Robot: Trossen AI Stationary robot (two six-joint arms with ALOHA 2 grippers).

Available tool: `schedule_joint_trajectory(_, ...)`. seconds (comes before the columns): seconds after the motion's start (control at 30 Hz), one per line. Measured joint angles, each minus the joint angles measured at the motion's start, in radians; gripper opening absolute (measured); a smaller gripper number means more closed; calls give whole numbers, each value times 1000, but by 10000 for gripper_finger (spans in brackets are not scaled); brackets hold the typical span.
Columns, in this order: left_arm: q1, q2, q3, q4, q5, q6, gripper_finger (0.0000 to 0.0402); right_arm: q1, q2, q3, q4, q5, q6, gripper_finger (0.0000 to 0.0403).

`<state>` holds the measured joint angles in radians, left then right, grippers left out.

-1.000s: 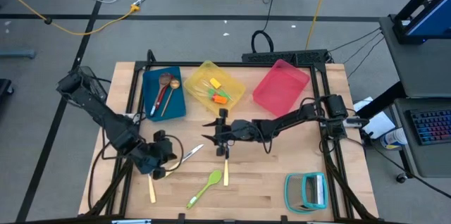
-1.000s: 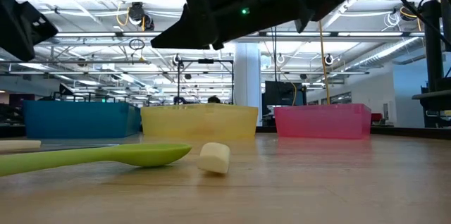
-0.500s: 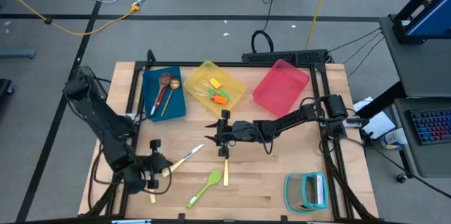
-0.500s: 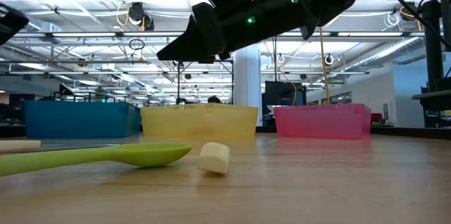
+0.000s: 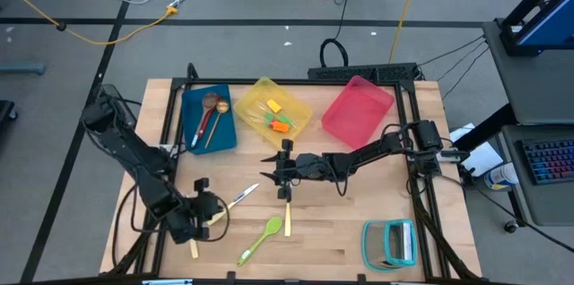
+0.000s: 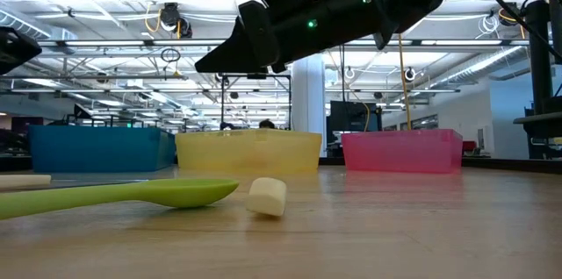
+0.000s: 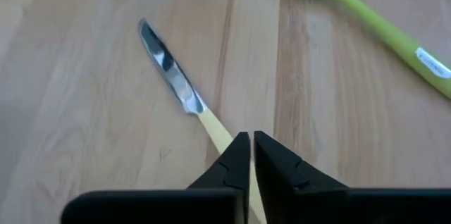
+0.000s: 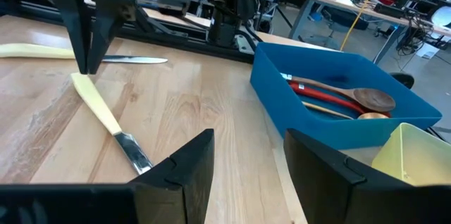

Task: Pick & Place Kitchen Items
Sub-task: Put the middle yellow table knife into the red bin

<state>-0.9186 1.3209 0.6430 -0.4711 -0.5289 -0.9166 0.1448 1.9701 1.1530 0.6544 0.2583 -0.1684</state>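
A cream-handled knife (image 5: pixel 240 199) lies flat on the wood, blade toward the right arm. My left gripper (image 5: pixel 204 206) stands over the knife's handle and is nearly shut above it. My right gripper (image 5: pixel 284 177) hovers open above a second cream-handled utensil (image 5: pixel 288 220), touching nothing; its fingers show spread in the right wrist view (image 8: pixel 246 175). A lime-green spoon (image 5: pixel 260 238) lies flat beside that utensil. A third cream handle (image 5: pixel 193 247) lies by the table's near edge. My left gripper (image 7: pixel 251 160) hovers above the knife's cream handle (image 7: pixel 227 138), not holding it. The fingers (image 8: pixel 84 55) come from above, pointing down. The knife lies flat on the table, its blade (image 7: pixel 168 65) pointing away from the fingers.
Along the far side stand a blue bin (image 5: pixel 188 133) holding wooden, red and brass spoons, a yellow bin (image 5: pixel 303 115) with small spatulas, and a pink bin (image 5: pixel 357 110). A teal-framed rack (image 5: pixel 391 242) sits at the near right corner. Bare wood lies between the spoon and the rack.
My left gripper has swung toward the table's near edge, away from the knife's blade, then come back a little and now stands over the knife's handle. The knife has stayed where it lay.
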Motion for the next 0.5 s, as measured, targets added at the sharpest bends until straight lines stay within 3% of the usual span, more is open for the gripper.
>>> schedule_joint_trajectory(0.33, 16, 36, 0, 0, 32, -113, 151, 1, 0, 0, 0, -1, 0, 164)
schedule_joint_trajectory(0.5, 5, 124, 0, 35, 56, -188, 182, 1, 0, 0, 0, -1, 0, 164)
